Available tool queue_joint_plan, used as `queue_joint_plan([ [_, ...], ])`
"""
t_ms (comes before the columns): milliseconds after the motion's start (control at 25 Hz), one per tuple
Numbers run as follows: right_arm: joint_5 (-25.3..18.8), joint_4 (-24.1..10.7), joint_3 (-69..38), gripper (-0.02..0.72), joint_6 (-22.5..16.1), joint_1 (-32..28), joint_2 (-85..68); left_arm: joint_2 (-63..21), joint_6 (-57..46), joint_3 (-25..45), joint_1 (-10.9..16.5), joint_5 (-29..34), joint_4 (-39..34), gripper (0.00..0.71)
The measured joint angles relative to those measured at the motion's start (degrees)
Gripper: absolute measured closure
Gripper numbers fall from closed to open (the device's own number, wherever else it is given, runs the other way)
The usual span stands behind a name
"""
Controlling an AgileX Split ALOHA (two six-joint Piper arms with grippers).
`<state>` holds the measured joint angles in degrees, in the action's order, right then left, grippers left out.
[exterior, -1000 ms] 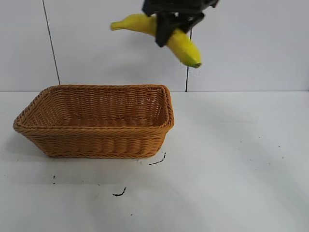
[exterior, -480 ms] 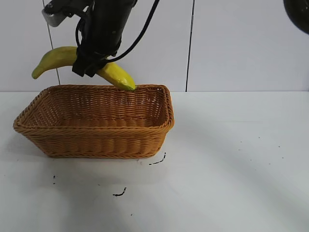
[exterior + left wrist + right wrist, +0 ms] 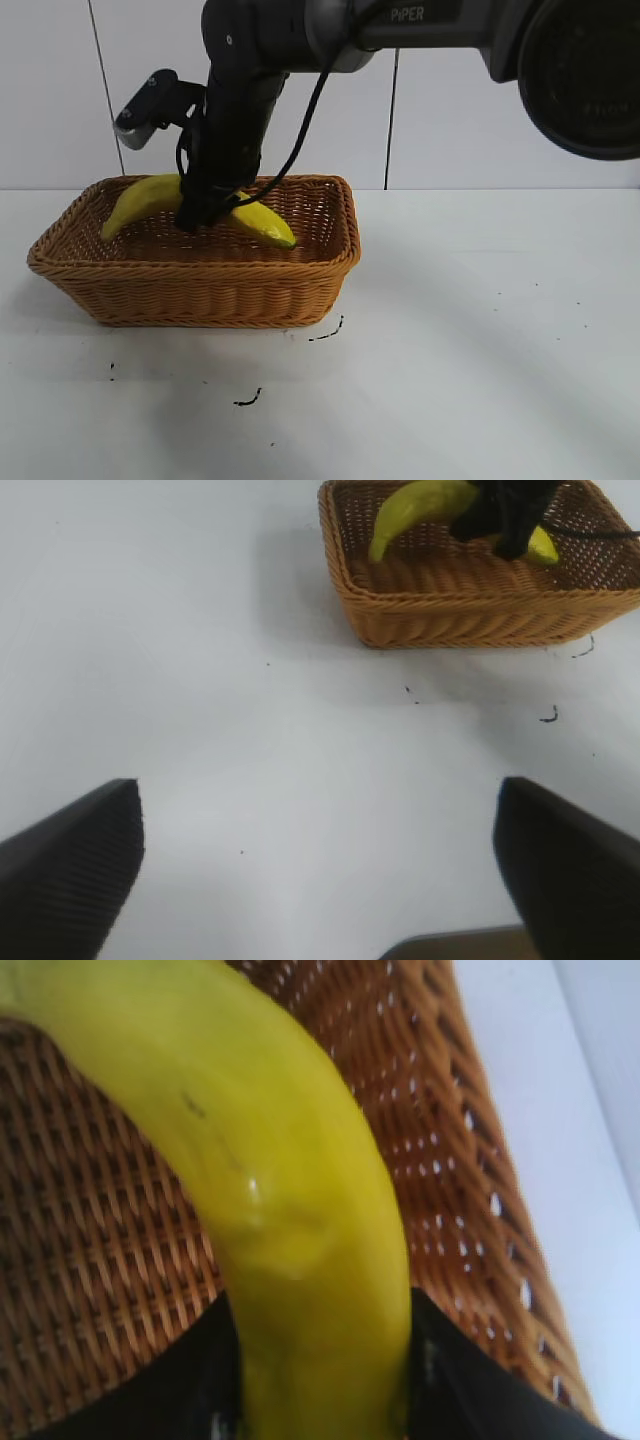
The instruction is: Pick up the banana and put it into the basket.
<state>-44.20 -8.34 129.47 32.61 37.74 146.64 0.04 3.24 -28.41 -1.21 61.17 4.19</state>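
The yellow banana [image 3: 140, 200] is inside the tan wicker basket [image 3: 200, 268], held crosswise at its middle by my right gripper [image 3: 205, 212], which reaches down into the basket from above and is shut on it. In the right wrist view the banana [image 3: 280, 1190] fills the space between the black fingers [image 3: 180, 1390], with the basket's weave [image 3: 90, 1260] close behind. I cannot tell whether the banana touches the basket floor. My left gripper [image 3: 318, 800] is open and empty over bare table, far from the basket [image 3: 470, 610] and the banana [image 3: 415, 505].
The basket stands at the left of the white table [image 3: 480, 330]. Small black marks [image 3: 247, 400] lie on the table in front of the basket. A white wall stands behind.
My right gripper has carried the banana leftward from high above the basket's right end and down into the basket. The basket has not moved.
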Motion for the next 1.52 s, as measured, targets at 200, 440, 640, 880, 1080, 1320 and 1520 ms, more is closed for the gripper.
queue_joint_plan([
  [200,1.7,-0.1,0.0,0.093,-2.6,0.0,-0.7,0.0,0.0,0.0,0.0,0.0,0.0,0.020],
  [440,0.2,-0.2,0.0,0.031,-16.7,0.0,-5.5,0.0,0.0,0.0,0.0,0.0,0.0,0.020],
  [640,-8.2,0.7,0.0,0.026,-30.6,-1.6,-10.5,0.0,0.0,0.0,0.0,0.0,0.0,0.020],
  [880,-14.3,13.9,0.1,0.024,-32.6,-9.5,-14.1,0.0,0.0,0.0,0.0,0.0,0.0,0.020],
  [1080,-20.3,15.8,0.1,0.024,-32.9,-17.8,-14.1,0.0,0.0,0.0,0.0,0.0,0.0,0.020],
  [1320,-24.6,14.7,0.1,0.024,-33.0,-27.6,-14.1,0.0,0.0,0.0,0.0,0.0,0.0,0.020],
  [1520,-25.4,14.4,0.1,0.024,-33.1,-34.5,-14.1,0.0,0.0,0.0,0.0,0.0,0.0,0.020],
])
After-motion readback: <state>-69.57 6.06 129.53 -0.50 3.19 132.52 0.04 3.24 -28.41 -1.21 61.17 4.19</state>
